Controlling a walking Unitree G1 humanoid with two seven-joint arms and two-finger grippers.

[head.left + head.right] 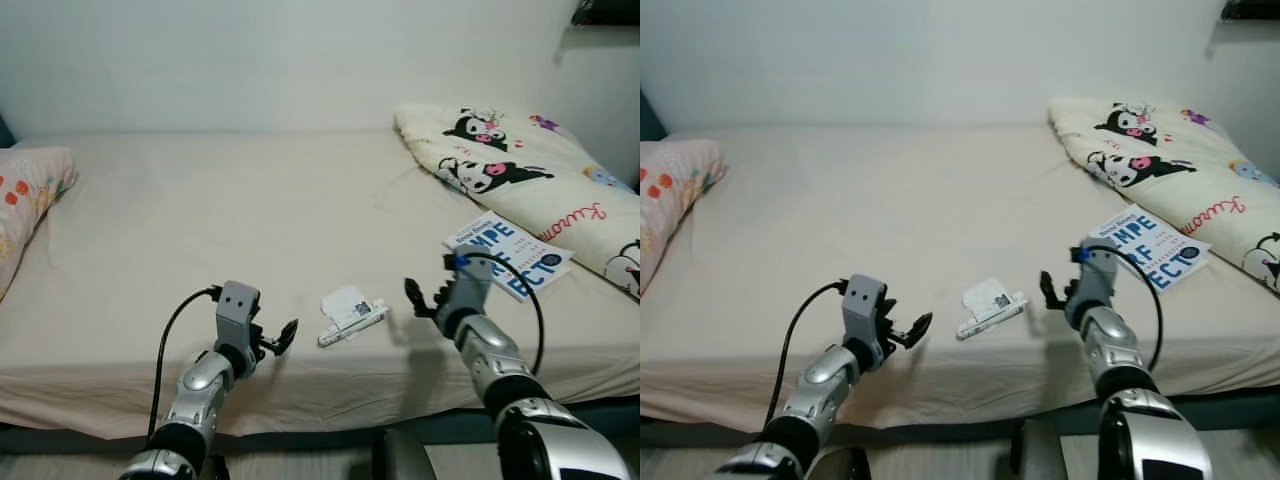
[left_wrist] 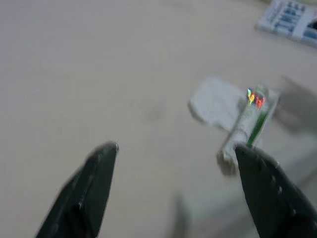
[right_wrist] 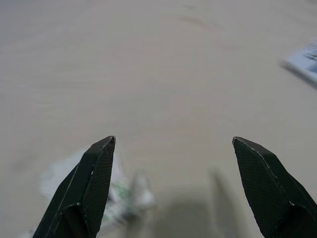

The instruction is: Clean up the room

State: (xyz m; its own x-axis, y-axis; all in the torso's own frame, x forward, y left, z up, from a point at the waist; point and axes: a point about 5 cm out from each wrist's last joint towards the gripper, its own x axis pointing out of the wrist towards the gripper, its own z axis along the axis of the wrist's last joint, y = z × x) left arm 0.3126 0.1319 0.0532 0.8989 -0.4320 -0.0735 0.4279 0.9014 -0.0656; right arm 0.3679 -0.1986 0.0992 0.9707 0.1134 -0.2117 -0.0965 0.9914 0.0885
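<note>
Litter: one small white packet (image 1: 352, 314) lies on the bed (image 1: 220, 220) near its front edge, between the two pincers.
Left pincer (image 1: 278, 340): wide open, empty, near the packet.
Right pincer (image 1: 424, 297): wide open, empty, just beside it.
Also there: one book (image 1: 508, 254), one printed quilt (image 1: 540, 175), one pillow (image 1: 25, 205).

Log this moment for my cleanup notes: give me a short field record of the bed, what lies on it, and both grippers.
surface: bed, beige sheet
near front edge: white wrapper, between the grippers
right side: book, flat, beside the quilt
far left: pillow
left gripper: open, low over the sheet, left of the wrapper, holding nothing
right gripper: open, right of the wrapper, holding nothing
</note>
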